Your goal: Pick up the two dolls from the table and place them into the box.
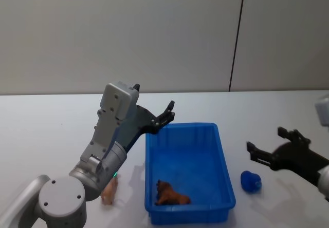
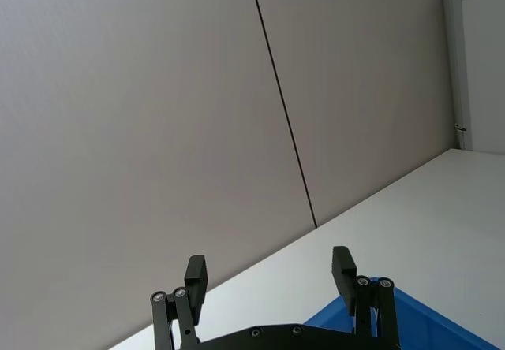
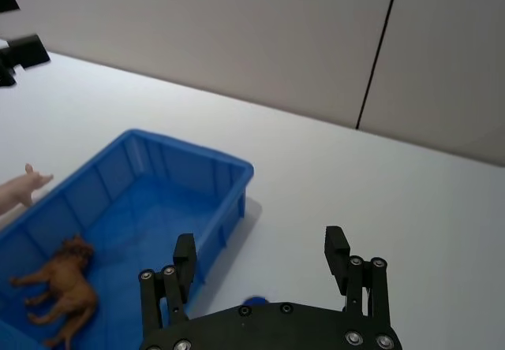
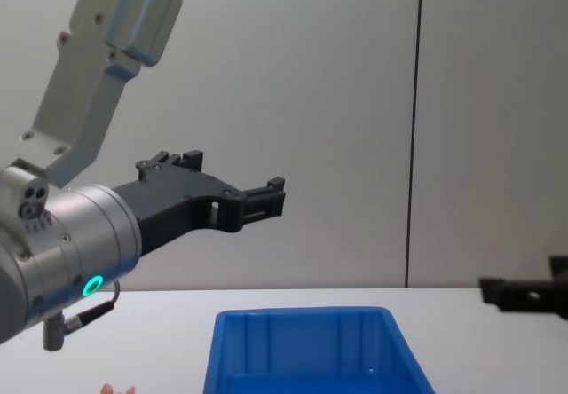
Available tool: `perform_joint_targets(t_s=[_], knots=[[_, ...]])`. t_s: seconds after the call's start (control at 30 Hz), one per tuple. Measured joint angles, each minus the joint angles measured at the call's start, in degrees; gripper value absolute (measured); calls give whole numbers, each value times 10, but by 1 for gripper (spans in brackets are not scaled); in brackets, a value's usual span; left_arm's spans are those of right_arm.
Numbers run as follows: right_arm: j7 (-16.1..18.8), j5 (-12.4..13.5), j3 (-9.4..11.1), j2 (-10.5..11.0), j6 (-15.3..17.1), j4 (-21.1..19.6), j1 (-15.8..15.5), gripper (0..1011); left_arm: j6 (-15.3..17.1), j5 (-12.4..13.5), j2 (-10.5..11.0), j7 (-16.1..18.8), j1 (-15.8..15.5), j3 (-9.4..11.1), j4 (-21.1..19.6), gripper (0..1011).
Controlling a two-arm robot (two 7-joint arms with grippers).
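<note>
Found black left gripper (image 1: 168, 112) raised over the far left corner of the bright blue ribbed plastic bin (image 1: 181, 126), spread wide, empty; black right gripper (image 1: 266, 139) right of the bin, likewise. Spotted pale pink soft doll (image 1: 109, 191) on white tabletop (image 1: 51, 130) beside the bin's near left corner, orange-brown doll (image 1: 171, 194) inside.

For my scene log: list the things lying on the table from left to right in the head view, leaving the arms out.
pink doll → blue box, with a brown toy animal lying inside it → small blue object
</note>
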Motion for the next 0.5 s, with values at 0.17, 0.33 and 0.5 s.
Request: perform_joint_targets(t_s=[0.17,0.33,0.5], knots=[[5,12,9,21,19,-9,-21,1001,0,0,0,0,0,0,0,1003],[17,11,11,35,39,-11,-34,1001,0,0,0,0,0,0,0,1003],[23,0,10,45,60,-8,-41,1001,0,0,0,0,0,0,0,1003]])
